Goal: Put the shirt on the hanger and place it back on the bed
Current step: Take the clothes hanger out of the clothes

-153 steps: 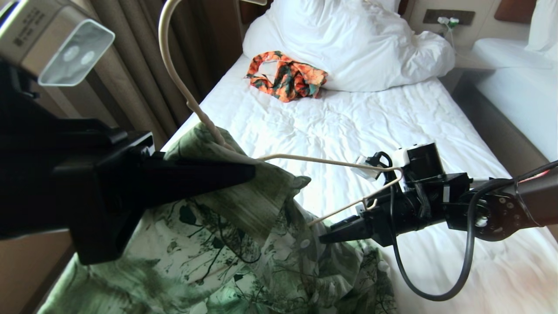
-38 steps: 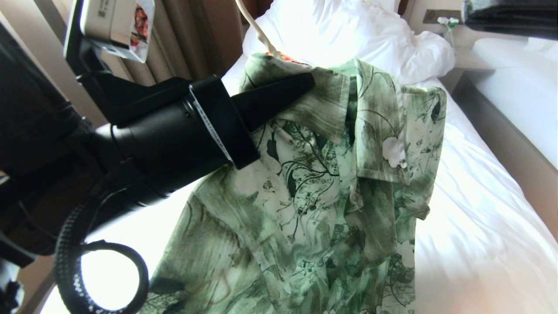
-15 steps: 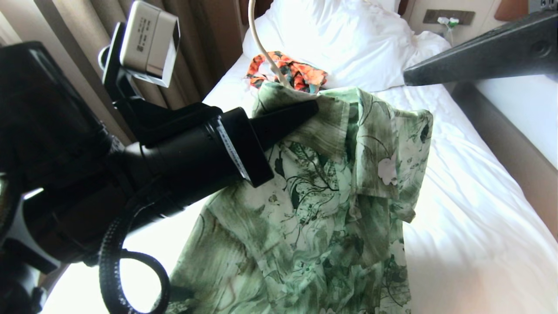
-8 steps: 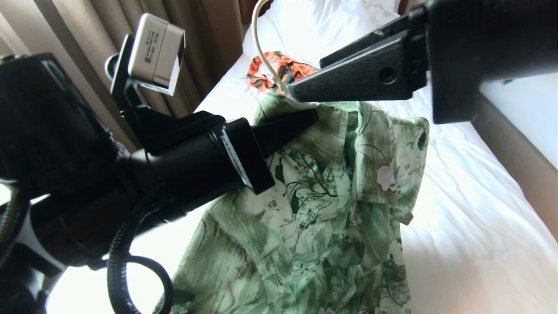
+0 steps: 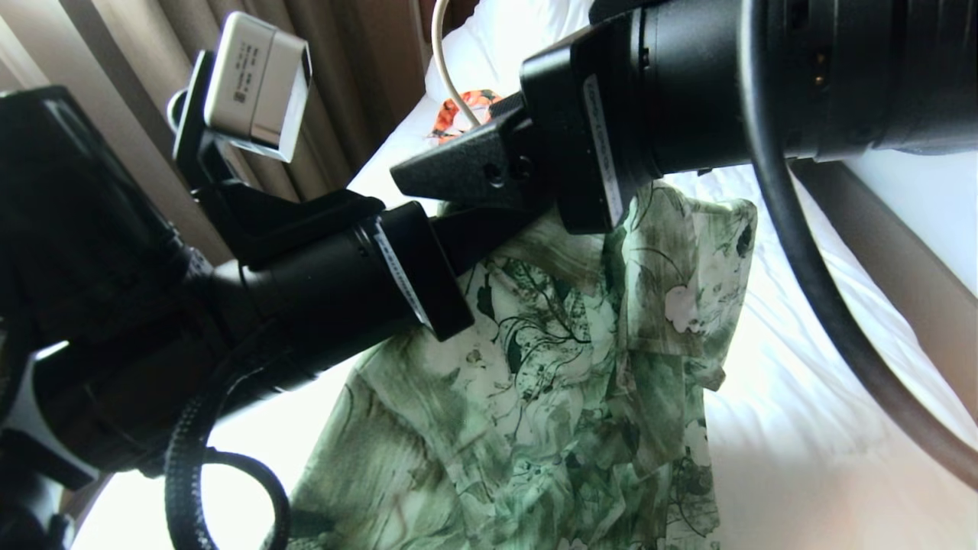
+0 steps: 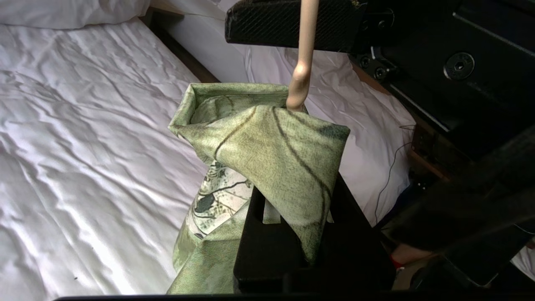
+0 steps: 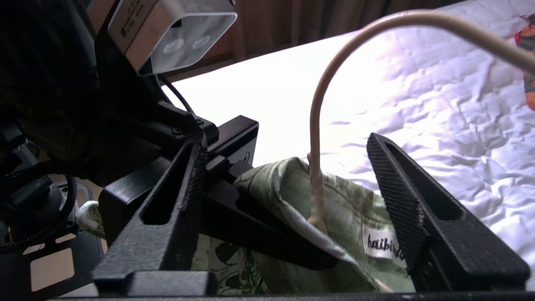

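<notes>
Swinging in from the right, my right gripper (image 7: 292, 200) spread its jaws around the hanger (image 7: 314, 125) neck, while my left gripper (image 6: 288, 234) stayed clamped on the shirt (image 5: 550, 367) collar.

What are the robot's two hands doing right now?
Left gripper: shut on the shirt collar.
Right gripper: open, its fingers on either side of the hanger stem, holding nothing.

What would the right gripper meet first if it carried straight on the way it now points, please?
Probably the hanger: its neck stands between the right gripper's open fingers, above the shirt collar. Depth is uncertain, though.
</notes>
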Controlling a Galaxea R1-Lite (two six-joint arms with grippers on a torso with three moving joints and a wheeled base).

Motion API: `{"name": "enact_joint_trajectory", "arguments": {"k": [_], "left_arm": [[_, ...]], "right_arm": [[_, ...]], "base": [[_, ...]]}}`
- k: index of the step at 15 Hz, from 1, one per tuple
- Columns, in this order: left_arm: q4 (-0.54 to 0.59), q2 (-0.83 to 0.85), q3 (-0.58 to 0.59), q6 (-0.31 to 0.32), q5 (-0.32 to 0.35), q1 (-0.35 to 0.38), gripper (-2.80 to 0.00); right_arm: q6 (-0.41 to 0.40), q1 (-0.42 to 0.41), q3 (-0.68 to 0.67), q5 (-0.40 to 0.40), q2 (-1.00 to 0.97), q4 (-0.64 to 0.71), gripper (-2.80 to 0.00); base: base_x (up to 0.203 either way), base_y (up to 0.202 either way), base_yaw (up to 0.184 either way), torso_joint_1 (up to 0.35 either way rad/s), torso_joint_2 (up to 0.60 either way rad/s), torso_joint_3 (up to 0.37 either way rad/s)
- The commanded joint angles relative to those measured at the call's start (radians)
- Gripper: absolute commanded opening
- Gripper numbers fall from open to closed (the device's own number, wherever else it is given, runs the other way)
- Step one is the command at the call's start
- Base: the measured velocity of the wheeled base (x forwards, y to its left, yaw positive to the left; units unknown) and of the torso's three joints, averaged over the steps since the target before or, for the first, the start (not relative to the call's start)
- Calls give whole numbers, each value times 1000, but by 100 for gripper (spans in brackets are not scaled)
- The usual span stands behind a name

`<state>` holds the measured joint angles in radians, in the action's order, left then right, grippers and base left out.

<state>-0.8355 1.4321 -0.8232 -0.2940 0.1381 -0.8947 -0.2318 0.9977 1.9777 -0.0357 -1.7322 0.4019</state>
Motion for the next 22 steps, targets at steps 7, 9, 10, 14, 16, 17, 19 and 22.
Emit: {"name": "enact_joint_trajectory", "arguments": {"k": [7,9,10,14,16,17,19,22], "left_arm": [[-5,-12,1,-1,3,-3,-280],[-1,-32,10,3,3,-4,-280],[1,-46,18,5,5,-4,-280],[36,-66,43,56,3,-3,-280],[95,-75,25,61,0,-3,-280],[99,-77,24,61,0,-3,-280],[98,-82,32,62,2,-3,0],[98,-102,44,62,10,-4,0]], "right_arm": [[-1,2,0,2,-40,-48,-280],[-1,2,0,3,-46,-58,-280],[-1,1,0,3,-46,-69,-280],[-1,-1,0,17,-52,-121,-280],[3,-1,0,16,-52,-121,-280],[3,-1,0,17,-52,-123,-280],[3,-1,0,17,-47,-123,-280],[3,-4,0,17,-41,-123,-280]], "base": [[0,0,0,0,0,0],[0,0,0,0,0,0],[0,0,0,0,0,0],[0,0,0,0,0,0],[0,0,0,0,0,0],[0,0,0,0,0,0],[0,0,0,0,0,0],[0,0,0,0,0,0]]}}
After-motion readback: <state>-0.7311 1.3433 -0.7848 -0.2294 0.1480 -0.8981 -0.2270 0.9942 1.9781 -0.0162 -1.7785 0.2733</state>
